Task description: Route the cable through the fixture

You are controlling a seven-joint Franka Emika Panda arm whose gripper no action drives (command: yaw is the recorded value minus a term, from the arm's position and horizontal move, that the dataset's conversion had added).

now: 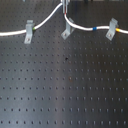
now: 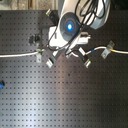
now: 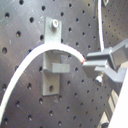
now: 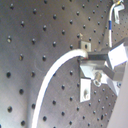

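The white cable [image 1: 45,21] runs from the first exterior view's left edge, through a pale clip, and rises to my gripper [image 1: 65,9] at the top. It then drops to the darker leaning fixture [image 1: 66,31] and runs right past a blue band [image 1: 95,29] and a yellow band [image 1: 116,31]. In both wrist views my gripper [image 3: 90,65] [image 4: 87,57] is shut on the cable [image 3: 30,65] [image 4: 50,75] just beside the fixture [image 3: 52,75] [image 4: 86,87]. The cable arches across the fixture's top. I cannot tell whether it sits in the fork. In the second exterior view the arm [image 2: 70,25] hides the fixture.
A paler upright clip [image 1: 29,31] holds the cable at the first exterior view's left. A lighter leaning clip [image 1: 112,28] holds it at the right and also shows in the second wrist view [image 4: 116,12]. All stand on a black perforated board [image 1: 65,85].
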